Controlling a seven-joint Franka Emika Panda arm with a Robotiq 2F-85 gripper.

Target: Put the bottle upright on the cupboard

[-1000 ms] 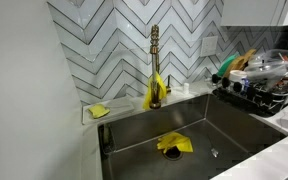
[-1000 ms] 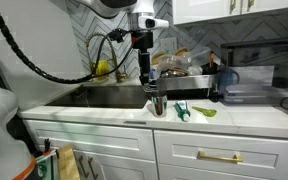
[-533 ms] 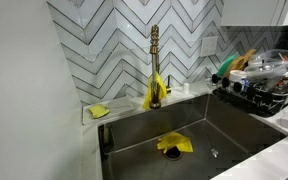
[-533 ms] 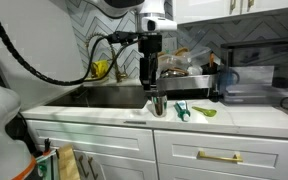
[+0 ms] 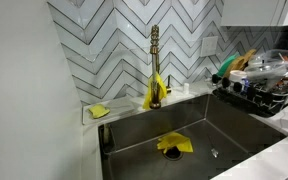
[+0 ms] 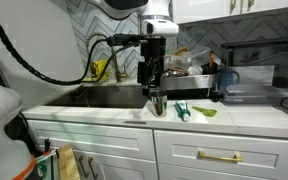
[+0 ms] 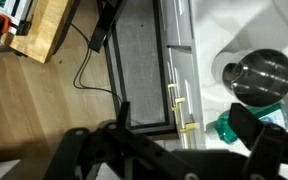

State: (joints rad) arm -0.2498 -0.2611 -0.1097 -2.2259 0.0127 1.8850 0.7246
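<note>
- Standing upright on the white counter [image 6: 246, 118], the dark grey metal bottle [image 6: 158, 103] was not yet in the gripper, so the main part of the task appeared still to come.
- It sat near the counter's front edge, above the white cupboard doors [image 6: 94, 152], with the steel sink [image 6: 104, 97] at its nine o'clock.
- A green tube [image 6: 208, 112] lay just beside the bottle at three o'clock in an exterior view; I could not tell whether they touched.
- The gripper [image 6: 154, 82] hung at the bottle's twelve o'clock, close above its top.
- In the wrist view the gripper [image 7: 179, 152] was spread wide and held nothing; the bottle [image 7: 259, 78] showed apart from it, on the right of the picture.
- What came next, as I judged it, was for the gripper to go down and close on the bottle without knocking it.
- The bottle itself looked round and smooth, with a dull sheen and a rim of lighter grey when seen from above.
- Its narrow upright shape suggested that a sideways nudge could tip it.
</note>
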